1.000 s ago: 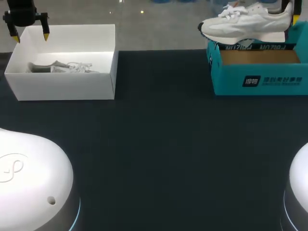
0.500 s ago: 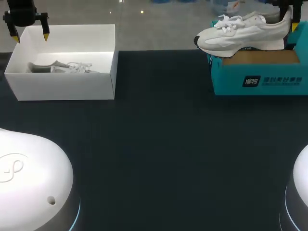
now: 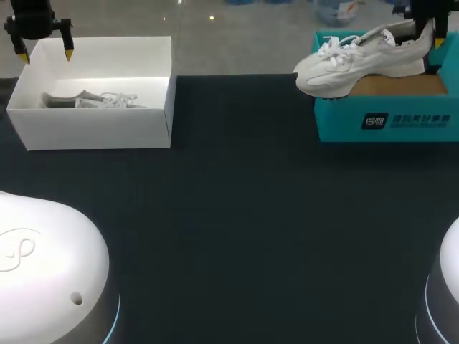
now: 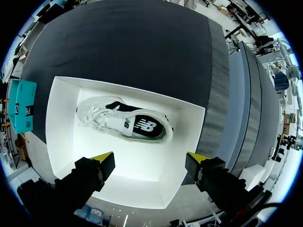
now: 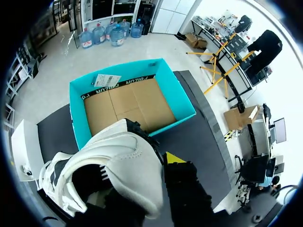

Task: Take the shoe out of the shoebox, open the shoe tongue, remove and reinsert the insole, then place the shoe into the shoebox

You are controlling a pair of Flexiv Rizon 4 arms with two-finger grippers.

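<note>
My right gripper (image 3: pixel 432 36) is shut on the heel of a white sneaker (image 3: pixel 358 61) and holds it over the teal shoebox (image 3: pixel 387 122). The sneaker tilts toe-down, and its toe hangs past the box's left wall. In the right wrist view the sneaker (image 5: pixel 113 165) hides one finger, and the box's bare cardboard floor (image 5: pixel 128 101) lies beyond it. My left gripper (image 3: pixel 41 49) hangs open above the far left corner of a white box (image 3: pixel 93 129). A second white sneaker (image 4: pixel 128 123) stands upright in that box, below the open left gripper (image 4: pixel 150 158).
The white box (image 4: pixel 61 118) stands at the table's far left, the teal shoebox at its far right. Dark tabletop (image 3: pixel 237 215) stretches between and in front of them. My two white arm bases (image 3: pixel 50 265) fill the near corners.
My right gripper has turned the sneaker above the teal shoebox, and the sneaker has tipped from level to toe-down. The left arm has not moved.
</note>
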